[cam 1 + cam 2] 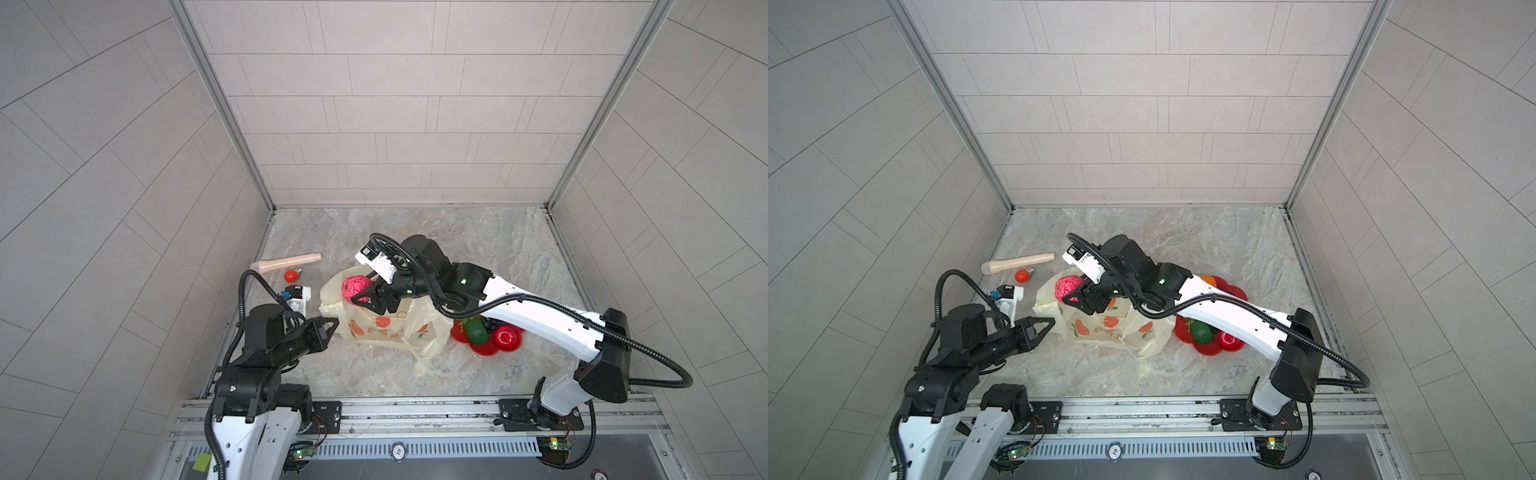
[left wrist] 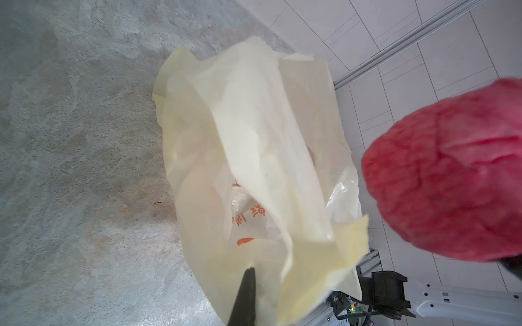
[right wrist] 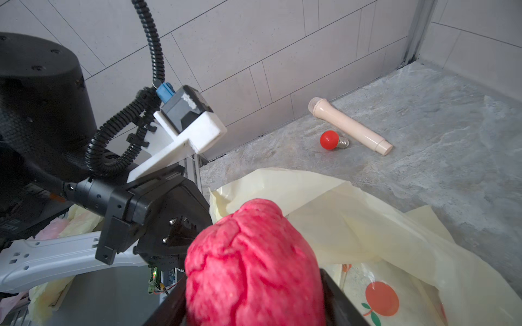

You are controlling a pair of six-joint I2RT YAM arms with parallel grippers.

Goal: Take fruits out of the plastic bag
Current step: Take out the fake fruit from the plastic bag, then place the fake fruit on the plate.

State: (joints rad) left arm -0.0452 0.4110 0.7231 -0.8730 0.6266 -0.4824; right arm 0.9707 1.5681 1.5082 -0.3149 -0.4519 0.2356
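The pale-yellow plastic bag (image 1: 386, 328) (image 1: 1100, 332) lies crumpled mid-table, its mouth toward the left. My right gripper (image 1: 365, 293) (image 1: 1077, 293) (image 3: 254, 296) is shut on the pink wrinkly fruit (image 1: 356, 286) (image 3: 251, 268), holding it just above the bag's mouth. My left gripper (image 1: 334, 323) (image 1: 1050, 322) is shut on the bag's left edge; in the left wrist view one dark finger (image 2: 245, 296) shows under the bag's film (image 2: 254, 141). A green oval fruit (image 1: 476, 331) and a red round fruit (image 1: 505, 336) rest on the red plate (image 1: 486, 351).
A beige microphone-shaped toy (image 1: 286, 262) (image 3: 350, 125) and a small red bulb (image 1: 291, 274) (image 3: 330, 140) lie near the left wall. An orange (image 1: 1208, 280) peeks out behind my right arm on the plate. Walls enclose the table on three sides.
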